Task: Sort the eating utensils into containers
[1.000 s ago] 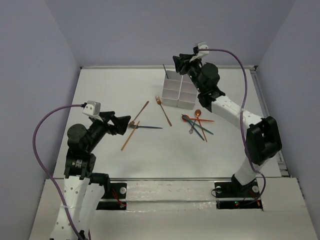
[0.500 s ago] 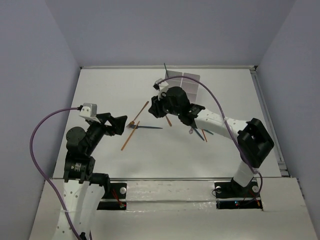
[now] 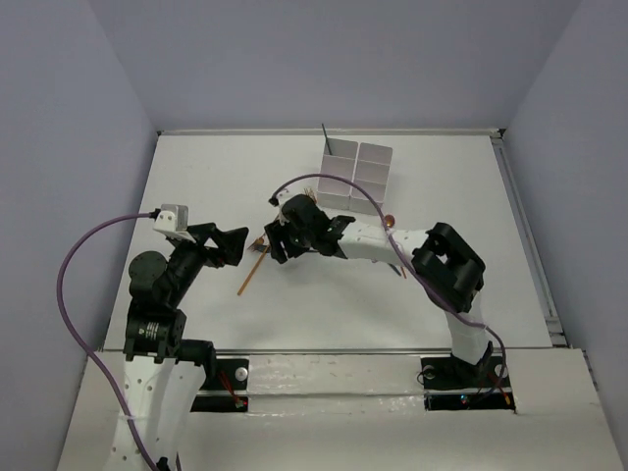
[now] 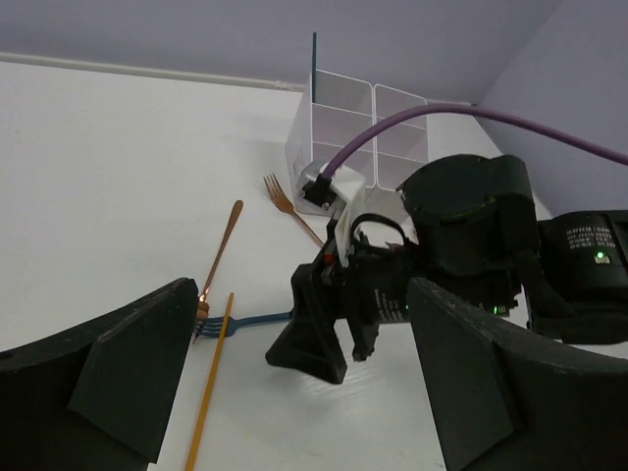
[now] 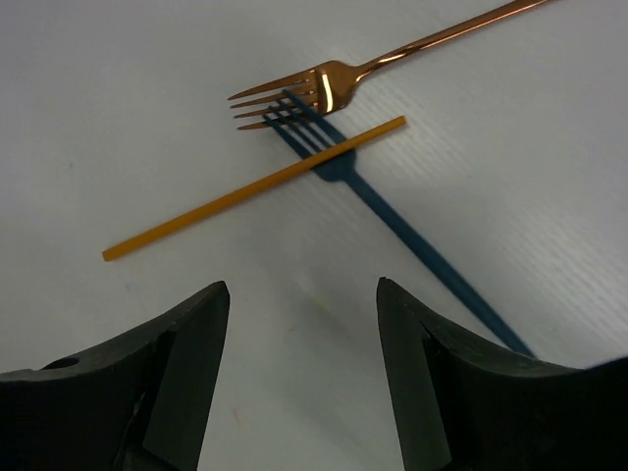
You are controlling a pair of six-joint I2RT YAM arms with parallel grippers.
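The right gripper point(image 5: 301, 294) is held with jaws spread above the table point(image 3: 196, 177), left of its middle, and nothing is pinched or touched. Just ahead of it a teal fork point(image 5: 392, 211) is crossed by an orange stick point(image 5: 255, 188), and the tines of a copper fork point(image 5: 334, 83) overlap it. The left gripper point(image 3: 234, 245) is spread wide close by, with nothing held. The containers point(image 3: 355, 177) are set near the far edge, with one teal utensil point(image 3: 325, 137) upright in the far-left compartment. Bare table is seen toward the left edge. A printed label point(image 4: 587, 235) on the right arm point(image 3: 446, 265) cannot be read.

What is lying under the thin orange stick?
The blue fork passes under the orange stick, just behind its tines. That short stretch of the fork is covered.
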